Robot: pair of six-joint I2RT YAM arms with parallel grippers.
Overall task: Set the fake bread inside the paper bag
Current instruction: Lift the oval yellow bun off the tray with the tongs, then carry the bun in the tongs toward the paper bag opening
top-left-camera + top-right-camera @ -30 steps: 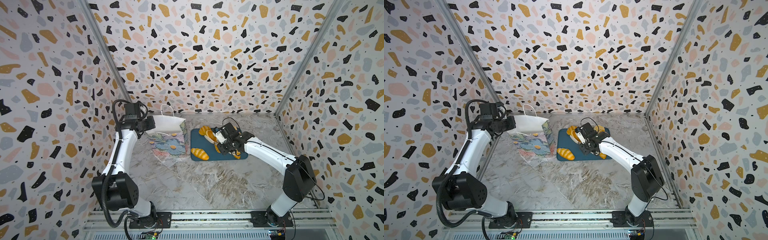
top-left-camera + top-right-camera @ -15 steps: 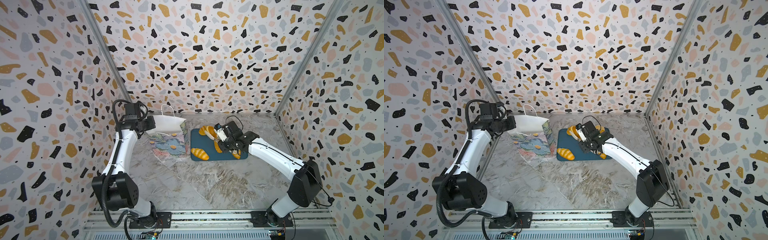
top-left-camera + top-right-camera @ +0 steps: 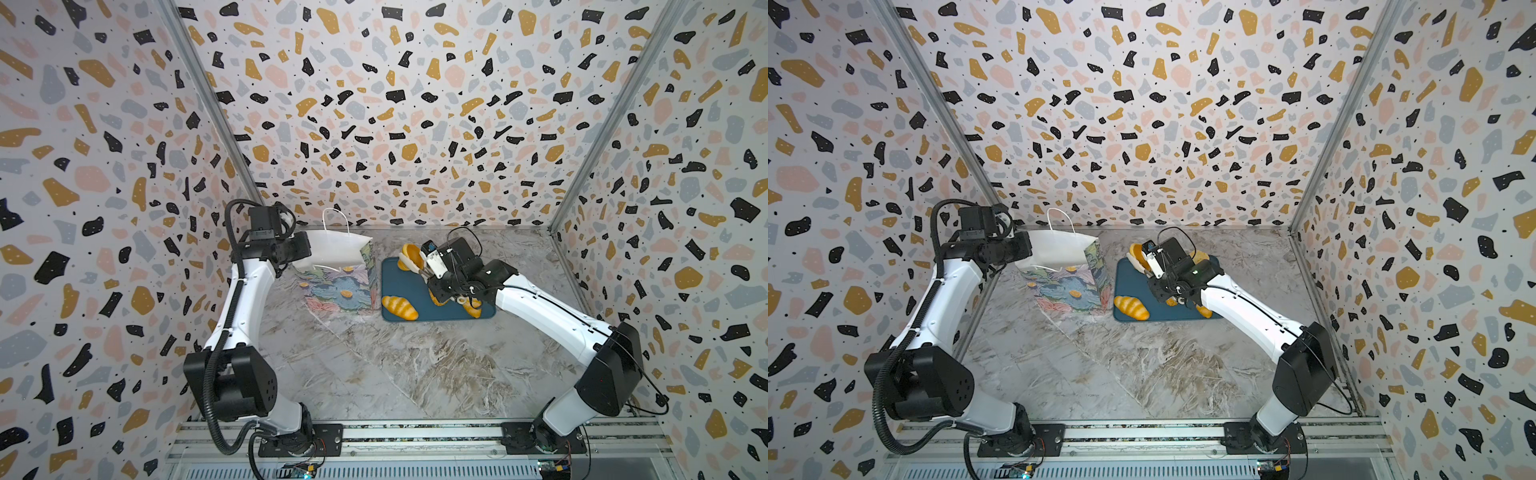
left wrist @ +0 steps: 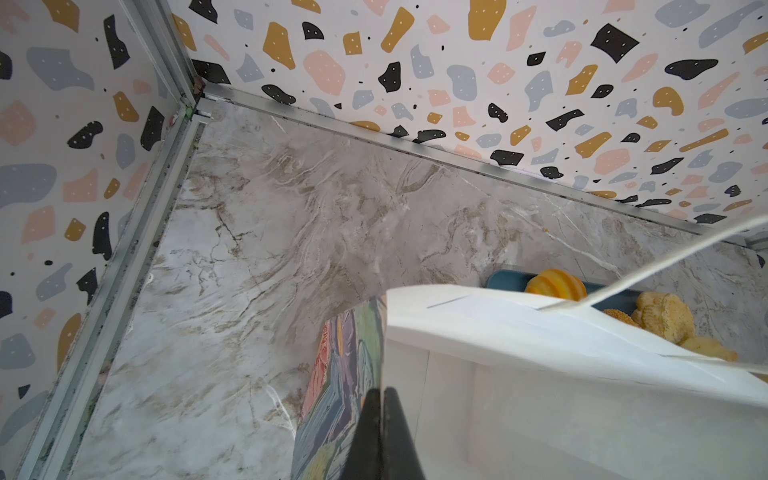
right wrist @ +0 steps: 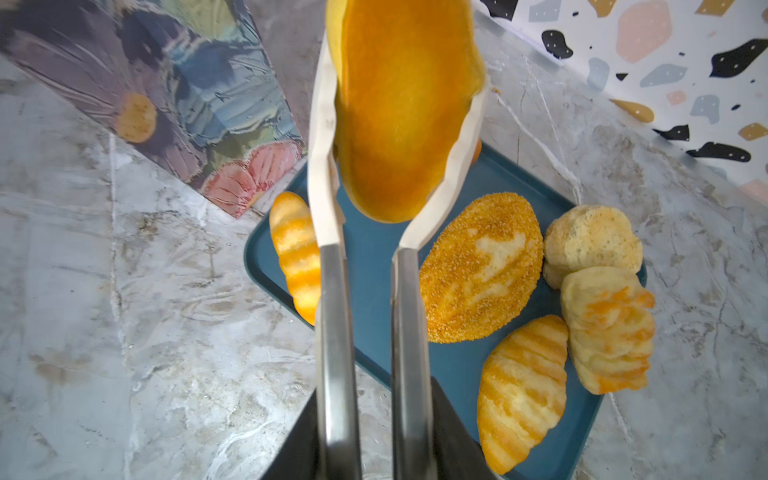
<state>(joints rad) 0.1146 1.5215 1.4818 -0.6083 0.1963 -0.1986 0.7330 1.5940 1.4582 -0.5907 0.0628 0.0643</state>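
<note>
Golden-orange smooth toy bun [image 5: 403,112] is clamped between the white tips of the steel tongs [image 5: 336,332], lifted clear of the flat dark-blue tray [image 5: 453,365]. In both top views the bun [image 3: 409,254] hangs over the tray's far-left corner, near the bag but outside it.

Right gripper [image 5: 374,440]: dark fingers [image 5: 453,432] squeezed narrow on the tongs' two steel arms. Gripper holds tongs, tongs hold bun.

Six more breads lie on the tray:
- A striped oblong roll [image 5: 295,257] lies at the bag end, with another bread at the far-left corner, mostly hidden beneath the held bun.
- The seeded oval loaf [image 5: 482,266], second striped roll [image 5: 523,390], ribbed shell-like bun [image 5: 606,328] and pale bumpy bun [image 5: 590,241] are bunched at the other end.
- The pale bumpy bun touches the shell-like bun.

Floral paper gift bag [image 3: 336,286] has blue, pink and green painted flowers outside and is white inside. It stands upright with its mouth open, just beside the tray's left edge in both top views. One white cord handle [image 3: 334,216] sticks up at the back.

Left gripper [image 4: 382,432]: fingers [image 4: 365,436] pinched flat together on the bag's side wall at the rim, one inside and one outside.

Bag and tray both sit at the back of the grey marble-pattern tabletop [image 3: 395,374]. Terrazzo-print walls [image 3: 374,104] enclose three sides.
</note>
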